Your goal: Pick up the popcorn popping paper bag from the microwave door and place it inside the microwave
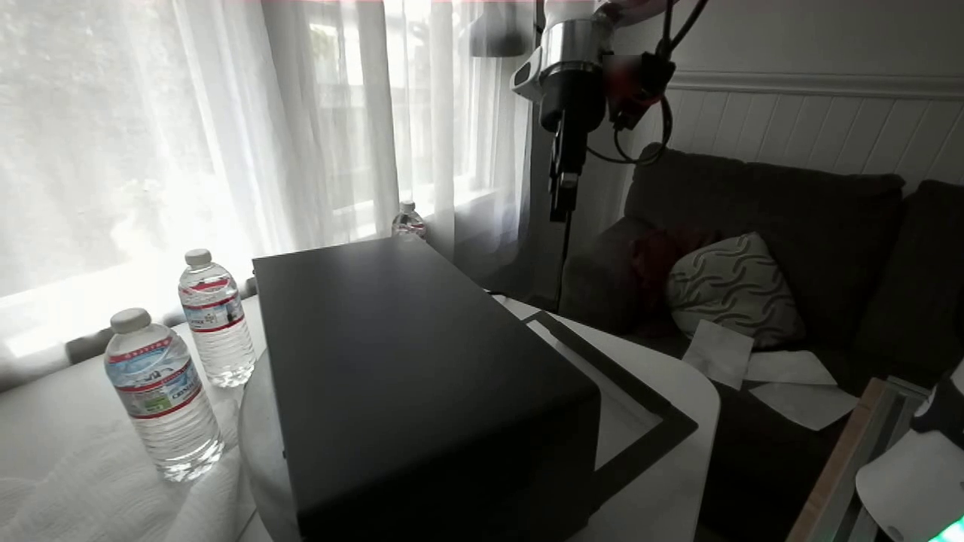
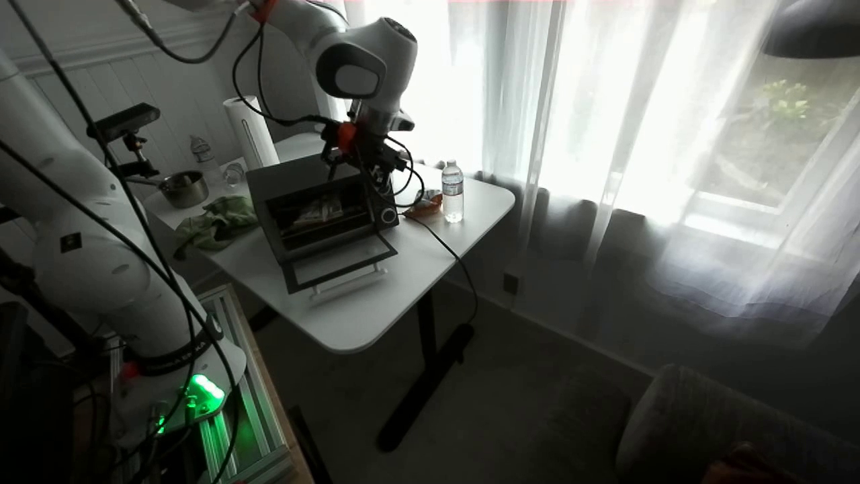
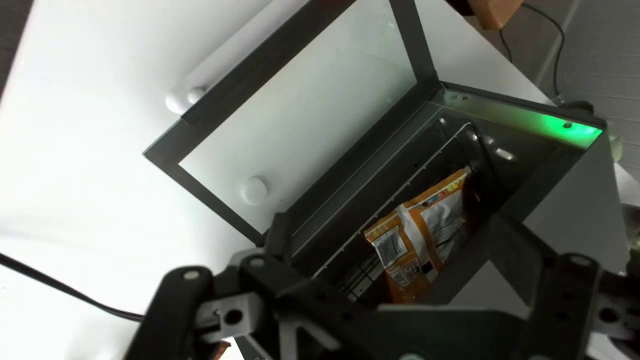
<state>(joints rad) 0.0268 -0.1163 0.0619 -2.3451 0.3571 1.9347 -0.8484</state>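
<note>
The popcorn popping paper bag, orange and white with printed panels, lies on the wire rack inside the microwave. It also shows through the opening in an exterior view. Part of its far side is in shadow. The microwave door is folded down open, with its glass window facing up; it shows in both exterior views. My gripper is raised above the microwave, apart from the bag. In the wrist view the fingers of the gripper are spread wide with nothing held.
Water bottles stand beside the microwave. An orange packet, a green cloth, a metal pot and a paper towel roll are on the white table. A power cord runs off its edge.
</note>
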